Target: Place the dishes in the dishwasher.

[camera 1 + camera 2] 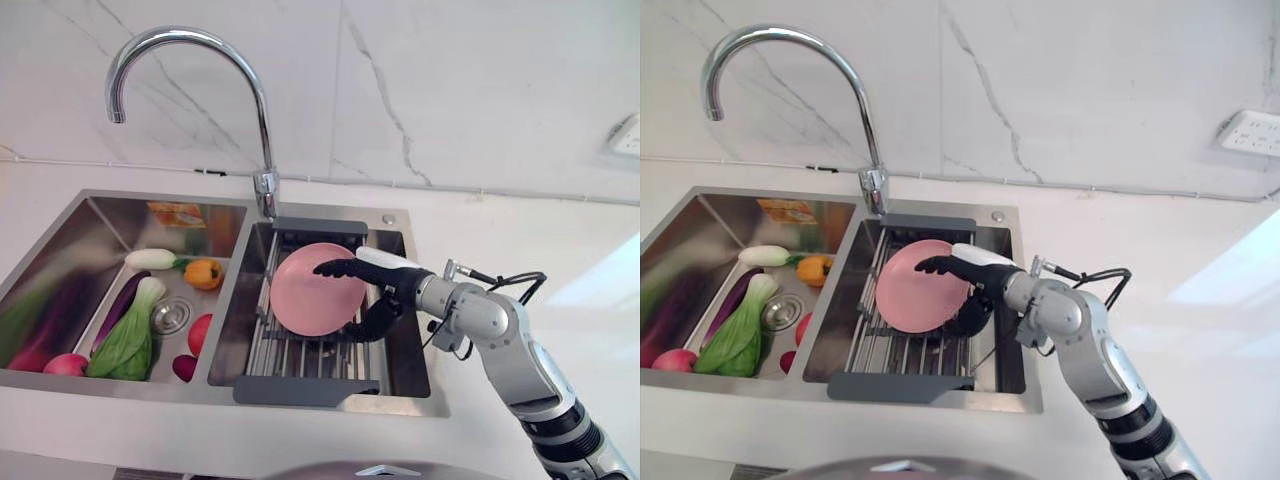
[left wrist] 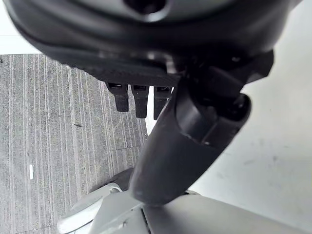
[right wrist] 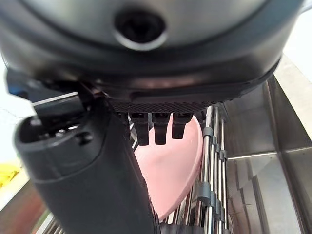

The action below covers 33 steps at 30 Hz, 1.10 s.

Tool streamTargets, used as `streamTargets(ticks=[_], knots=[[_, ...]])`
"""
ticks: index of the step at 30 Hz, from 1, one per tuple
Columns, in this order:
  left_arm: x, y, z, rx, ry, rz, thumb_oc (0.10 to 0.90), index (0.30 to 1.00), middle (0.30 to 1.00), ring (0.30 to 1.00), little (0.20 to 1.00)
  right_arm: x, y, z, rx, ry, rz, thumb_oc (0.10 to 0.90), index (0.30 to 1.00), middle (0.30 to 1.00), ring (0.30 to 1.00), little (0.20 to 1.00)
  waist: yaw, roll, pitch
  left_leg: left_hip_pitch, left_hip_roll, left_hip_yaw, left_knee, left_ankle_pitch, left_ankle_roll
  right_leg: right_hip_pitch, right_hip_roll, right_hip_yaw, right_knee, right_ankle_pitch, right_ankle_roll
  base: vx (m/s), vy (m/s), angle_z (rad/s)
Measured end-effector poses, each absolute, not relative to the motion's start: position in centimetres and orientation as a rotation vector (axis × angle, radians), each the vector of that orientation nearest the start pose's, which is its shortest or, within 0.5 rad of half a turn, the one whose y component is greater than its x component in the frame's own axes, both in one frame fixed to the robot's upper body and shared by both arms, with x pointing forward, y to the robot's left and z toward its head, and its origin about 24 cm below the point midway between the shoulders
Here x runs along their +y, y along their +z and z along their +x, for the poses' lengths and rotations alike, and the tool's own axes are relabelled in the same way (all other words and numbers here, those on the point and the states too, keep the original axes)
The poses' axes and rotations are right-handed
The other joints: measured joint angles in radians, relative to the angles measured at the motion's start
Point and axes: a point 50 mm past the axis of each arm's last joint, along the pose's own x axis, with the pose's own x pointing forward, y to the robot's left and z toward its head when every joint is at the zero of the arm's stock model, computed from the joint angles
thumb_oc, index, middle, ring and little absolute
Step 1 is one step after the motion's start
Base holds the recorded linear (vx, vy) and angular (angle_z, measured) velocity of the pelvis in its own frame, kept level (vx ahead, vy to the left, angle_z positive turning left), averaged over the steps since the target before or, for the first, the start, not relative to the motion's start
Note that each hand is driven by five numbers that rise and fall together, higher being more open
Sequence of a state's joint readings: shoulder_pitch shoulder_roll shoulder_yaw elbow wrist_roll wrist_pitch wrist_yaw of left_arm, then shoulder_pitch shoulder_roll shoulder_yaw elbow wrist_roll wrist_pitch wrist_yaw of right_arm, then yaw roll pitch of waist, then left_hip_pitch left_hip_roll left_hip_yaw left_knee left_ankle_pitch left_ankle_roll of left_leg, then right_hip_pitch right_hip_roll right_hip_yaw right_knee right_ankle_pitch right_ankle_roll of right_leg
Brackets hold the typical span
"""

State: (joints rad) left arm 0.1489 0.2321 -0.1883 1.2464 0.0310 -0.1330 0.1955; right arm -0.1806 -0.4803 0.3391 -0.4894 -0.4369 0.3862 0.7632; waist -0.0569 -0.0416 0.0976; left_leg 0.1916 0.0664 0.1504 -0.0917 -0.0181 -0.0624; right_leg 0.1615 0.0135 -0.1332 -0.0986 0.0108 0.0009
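Note:
A pink plate [image 1: 303,296] stands tilted on edge in the dark drying rack [image 1: 300,362] of the sink's right basin. My right hand [image 1: 392,287] reaches in from the right and is open around the plate's right rim, the white-covered thumb lying across its front and the fingers behind and below it. In the right wrist view the plate [image 3: 171,168] shows past the right hand [image 3: 97,161]. My left hand [image 2: 187,129] hangs over a grey ribbed floor, fingers relaxed and holding nothing.
A tall chrome faucet [image 1: 262,120] arches over the sink's divider. The left basin holds bok choy [image 1: 130,338], a purple eggplant [image 1: 118,306], a yellow pepper [image 1: 203,272], a white radish [image 1: 150,259] and red vegetables [image 1: 200,333]. White counter [image 1: 520,240] surrounds the sink.

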Motion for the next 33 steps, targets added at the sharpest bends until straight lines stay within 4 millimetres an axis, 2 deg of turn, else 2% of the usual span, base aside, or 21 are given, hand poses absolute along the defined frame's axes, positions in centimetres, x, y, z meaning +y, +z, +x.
streamTargets(ticks=[6, 12, 17, 22, 25, 28, 33], knots=[[23.5, -16.6, 3.5, 1.239, 0.116, 0.434, 0.800, 0.900, 0.900, 0.900, 0.900, -11.5, 10.8, 24.1, 0.071, 0.905, -1.023, 0.800, 0.900, 0.900, 0.900, 0.900, 0.003, 0.004, -0.002, 0.000, 0.000, 0.000, 0.000, 0.000, 0.000, 0.000, 0.000, -0.001, 0.000, 0.000, 0.000, 0.00, 0.000, 0.00], [23.2, -16.7, 3.5, 1.240, 0.105, 0.425, 0.800, 0.900, 0.900, 0.900, 0.900, -11.9, 10.0, 24.2, -0.058, 0.861, -1.174, 0.800, 0.900, 0.900, 0.900, 0.900, 0.004, 0.016, -0.001, 0.000, -0.001, -0.004, 0.000, 0.001, 0.001, 0.003, -0.002, -0.005, -0.001, 0.000, 0.000, 0.00, 0.000, 0.00], [23.0, -16.7, 3.7, 1.238, 0.094, 0.414, 0.800, 0.900, 0.900, 0.900, 0.900, -11.6, 9.5, 24.4, -0.148, 0.794, -1.224, 0.800, 0.900, 0.900, 0.900, 0.900, 0.007, 0.033, 0.004, 0.001, -0.002, -0.009, 0.000, 0.001, 0.001, 0.007, -0.002, -0.010, -0.001, 0.000, 0.000, 0.00, -0.005, 0.02], [22.8, -16.8, 3.9, 1.233, 0.090, 0.410, 0.800, 0.900, 0.900, 0.900, 0.900, -11.0, 8.5, 24.5, -0.220, 0.744, -1.242, 0.800, 0.900, 0.900, 0.900, 0.900, 0.007, 0.038, 0.003, 0.001, -0.002, -0.017, 0.000, 0.001, 0.001, 0.009, -0.002, -0.016, -0.001, -0.002, 0.000, 0.00, 0.001, 0.03], [22.6, -16.8, 4.0, 1.231, 0.087, 0.406, 0.800, 0.900, 0.900, 0.900, 0.900, -11.1, 7.4, 24.6, -0.231, 0.723, -1.264, 0.800, 0.900, 0.900, 0.900, 0.900, 0.019, 0.040, 0.004, 0.001, -0.003, -0.019, 0.000, 0.001, 0.002, 0.010, -0.003, -0.020, -0.001, -0.002, 0.001, -0.01, 0.000, 0.01], [22.6, -16.8, 4.2, 1.222, 0.085, 0.404, 0.800, 0.900, 0.900, 0.900, 0.900, -10.3, 6.4, 25.0, -0.258, 0.760, -1.348, 0.800, 0.900, 0.900, 0.900, 0.900, 0.026, 0.040, 0.004, 0.001, -0.003, -0.021, 0.000, 0.002, 0.002, 0.011, -0.003, -0.023, -0.001, -0.002, 0.001, 0.00, 0.000, 0.00], [22.6, -16.7, 4.4, 1.210, 0.082, 0.400, 0.800, 0.900, 0.900, 0.900, 0.900, -10.1, 6.0, 24.9, -0.286, 0.770, -1.379, 0.800, 0.900, 0.900, 0.900, 0.900, 0.047, 0.037, 0.004, 0.000, -0.004, -0.024, 0.000, 0.002, 0.002, 0.012, -0.004, -0.026, -0.001, -0.003, 0.002, 0.00, 0.000, 0.00]])
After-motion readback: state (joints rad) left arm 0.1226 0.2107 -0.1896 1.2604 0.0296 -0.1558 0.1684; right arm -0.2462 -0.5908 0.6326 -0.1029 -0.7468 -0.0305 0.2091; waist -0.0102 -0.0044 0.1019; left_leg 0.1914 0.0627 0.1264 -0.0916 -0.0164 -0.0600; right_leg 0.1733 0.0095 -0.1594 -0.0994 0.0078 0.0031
